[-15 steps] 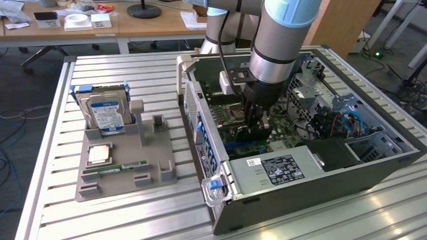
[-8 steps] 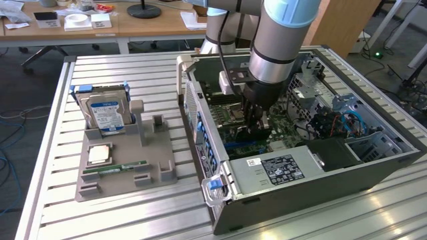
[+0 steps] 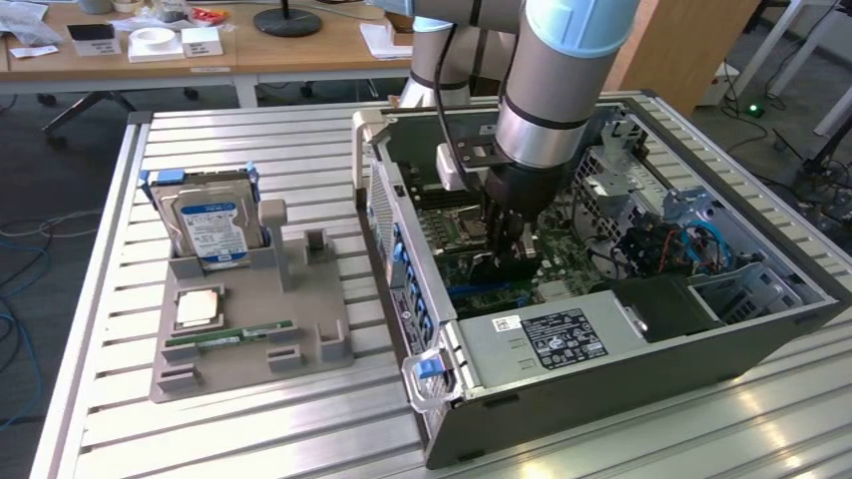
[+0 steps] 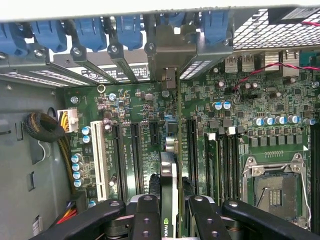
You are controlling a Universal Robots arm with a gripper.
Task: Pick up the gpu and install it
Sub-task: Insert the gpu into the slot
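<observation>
My gripper [image 3: 512,242] reaches down into the open computer case [image 3: 440,419], over the motherboard [image 3: 469,232]. In the wrist view the gripper [image 4: 172,212] is shut on the gpu [image 4: 170,175], which I see edge-on: a thin green board with a dark and silver face. One black finger [image 4: 146,215] presses on each side of it. The card stands upright over the row of black expansion slots [image 4: 135,150]. Its silver end bracket [image 4: 168,47] lies against the case's rear slot frame, among the blue latches [image 4: 127,27]. How deep the card sits in its slot is hidden.
A grey holder [image 3: 253,354] on the slatted table, at the exterior view's left, carries a hard drive [image 3: 213,225], a CPU [image 3: 198,307] and a RAM stick [image 3: 246,332]. Inside the case are the power supply [image 3: 560,334], an open CPU socket [image 4: 272,185] and a cable bundle [image 4: 47,127].
</observation>
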